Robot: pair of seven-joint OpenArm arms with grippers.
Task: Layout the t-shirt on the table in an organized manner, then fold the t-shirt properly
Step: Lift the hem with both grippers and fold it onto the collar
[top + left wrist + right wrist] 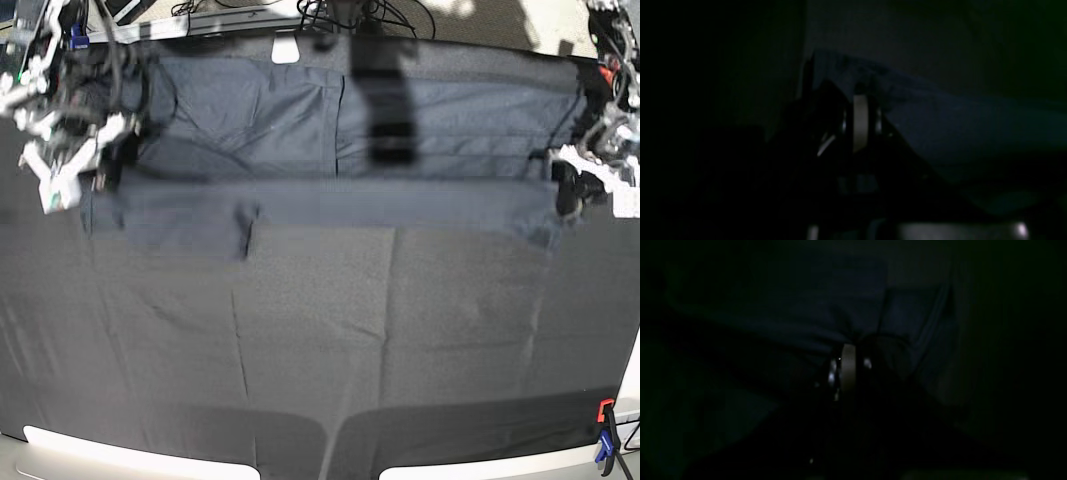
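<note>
T-shirt stretched as a long band across the far half of the table, right gripper and left gripper each clamped on an end — limp, light cloth; best held at folded edges.

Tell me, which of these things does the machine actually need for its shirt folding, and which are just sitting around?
Part of the job:
- t-shirt, stretched across the far side
- table with its black cloth
- left gripper and right gripper, each shut on the t-shirt

Just lying about:
- clamp at the near table edge
- cables behind the table
</note>
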